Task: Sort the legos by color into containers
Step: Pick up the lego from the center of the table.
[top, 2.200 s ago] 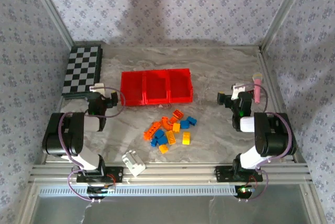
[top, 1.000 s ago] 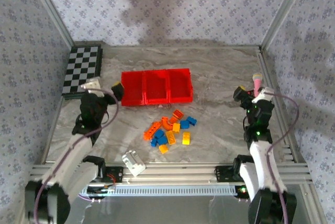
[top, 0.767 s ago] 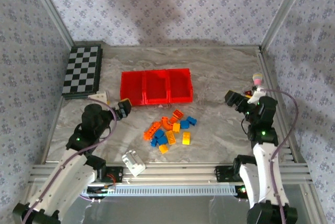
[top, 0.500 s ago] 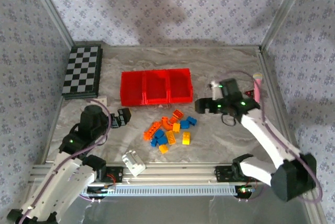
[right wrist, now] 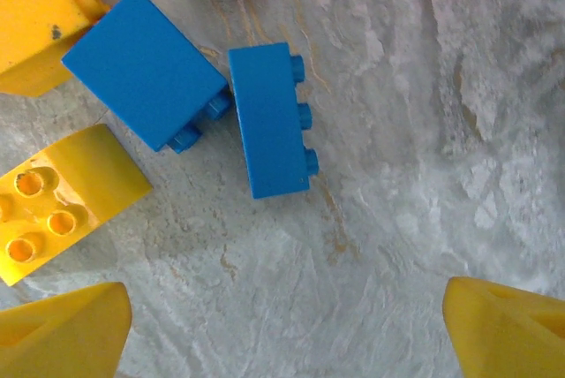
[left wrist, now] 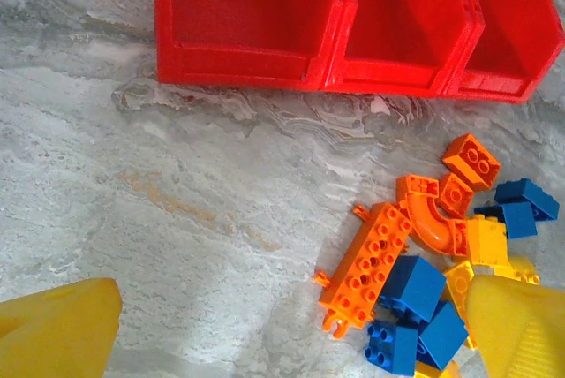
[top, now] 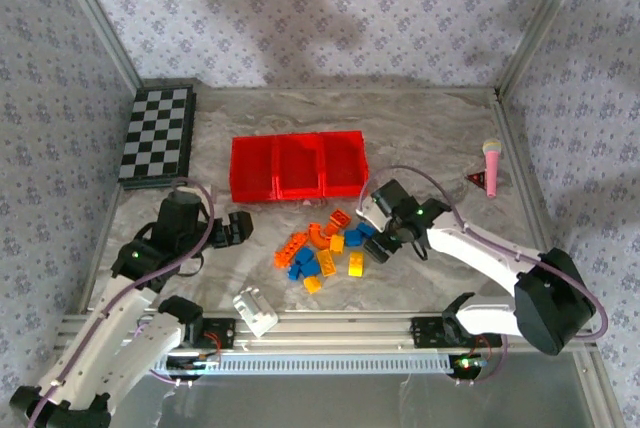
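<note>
The legos lie in a loose pile of orange, yellow and blue bricks at the table's middle, just in front of the containers, three joined red bins with nothing inside. My left gripper stands open left of the pile. In the left wrist view its yellow fingertips frame bare table, with a long orange brick inside the right finger and the bins beyond. My right gripper hangs open over the pile's right edge. Its wrist view shows the gripper above bare table, just short of a blue brick on its side.
A black-and-white checkered board lies at the back left. A white blocky object sits near the front edge. A pink microphone-like toy and a small red piece rest at the right. Patterned walls enclose the table.
My right arm has swung left from the table's right side to the pile's right edge. My left gripper has come forward and right toward the pile. The bricks have not moved.
</note>
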You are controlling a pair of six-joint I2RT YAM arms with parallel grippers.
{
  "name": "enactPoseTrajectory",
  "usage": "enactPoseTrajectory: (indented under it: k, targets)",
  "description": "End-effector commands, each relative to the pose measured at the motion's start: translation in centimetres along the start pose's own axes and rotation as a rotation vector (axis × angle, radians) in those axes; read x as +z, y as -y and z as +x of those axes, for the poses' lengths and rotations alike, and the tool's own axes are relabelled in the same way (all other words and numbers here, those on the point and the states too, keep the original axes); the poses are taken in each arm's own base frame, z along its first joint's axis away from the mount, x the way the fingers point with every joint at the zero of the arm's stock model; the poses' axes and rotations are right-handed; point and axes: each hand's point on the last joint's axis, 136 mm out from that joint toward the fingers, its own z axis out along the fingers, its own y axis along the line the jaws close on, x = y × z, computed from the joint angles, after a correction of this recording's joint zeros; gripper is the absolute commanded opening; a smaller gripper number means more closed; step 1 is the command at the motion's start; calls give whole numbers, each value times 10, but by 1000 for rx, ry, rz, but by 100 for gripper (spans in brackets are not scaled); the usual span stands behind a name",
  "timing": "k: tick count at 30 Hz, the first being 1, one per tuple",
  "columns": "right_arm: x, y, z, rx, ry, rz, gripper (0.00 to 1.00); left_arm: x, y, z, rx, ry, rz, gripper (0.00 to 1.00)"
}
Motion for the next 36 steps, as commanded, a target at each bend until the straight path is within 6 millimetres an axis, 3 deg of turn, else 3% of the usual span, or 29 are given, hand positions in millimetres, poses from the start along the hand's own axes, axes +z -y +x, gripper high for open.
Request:
enactPoseTrajectory:
  k: [1, 14, 19, 26, 36]
  targets:
    - [4, 4, -16, -126, 71, 18, 92, -11, 7, -4, 28, 1, 21, 100]
    - [21, 7, -22, -194, 106, 15, 90, -6, -3, -2, 2, -17, -39, 100]
    - [30, 4, -14, -211, 61, -19, 81, -10, -3, -4, 1, 6, -36, 100]
    - [40, 3, -16, -238, 33, -41, 79, -12, -3, -5, -6, 19, -32, 100]
    - [45, 16, -21, -216, 35, -19, 70, -9, -4, -3, -26, 24, -30, 100]
